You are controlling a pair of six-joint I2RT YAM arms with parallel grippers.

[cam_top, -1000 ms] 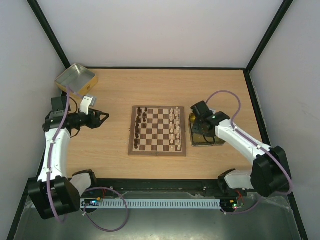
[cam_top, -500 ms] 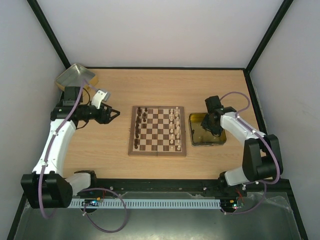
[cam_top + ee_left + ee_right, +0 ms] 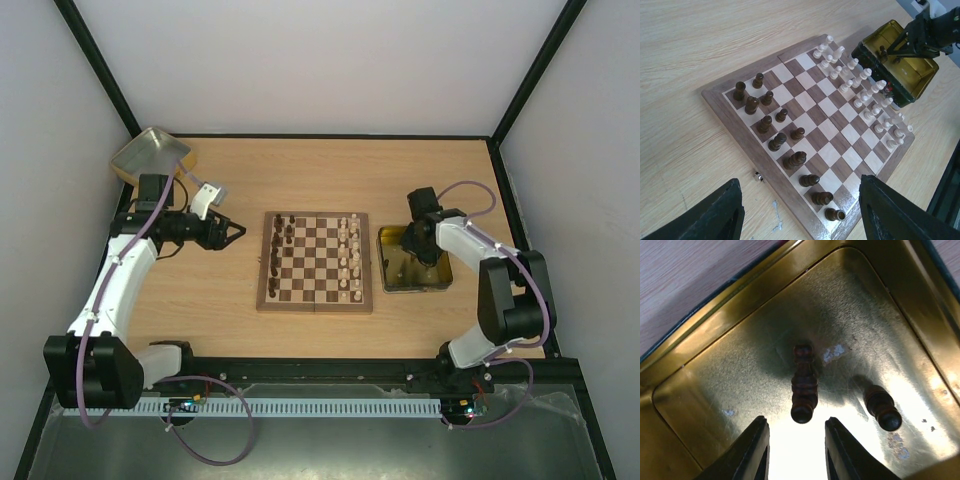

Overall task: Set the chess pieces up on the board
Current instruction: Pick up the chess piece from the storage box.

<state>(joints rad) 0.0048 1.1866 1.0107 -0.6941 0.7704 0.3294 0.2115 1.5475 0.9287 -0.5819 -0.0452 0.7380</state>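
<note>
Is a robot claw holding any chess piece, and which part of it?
Nothing is held. The left claw is open, empty. The right claw is open over a dark chess piece lying in the gold tray, not gripping it.

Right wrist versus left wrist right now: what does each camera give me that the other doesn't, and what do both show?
Only the right wrist: the gold tray floor up close, two dark pieces lying on it, and the right hand open, fingers apart at one piece's end.
Only the left wrist: the board, its dark row on one side and cream row on the other, plus the open, empty left hand.
Both: the gold tray, which the left wrist sees beyond the cream row with the right arm reaching in.
</note>
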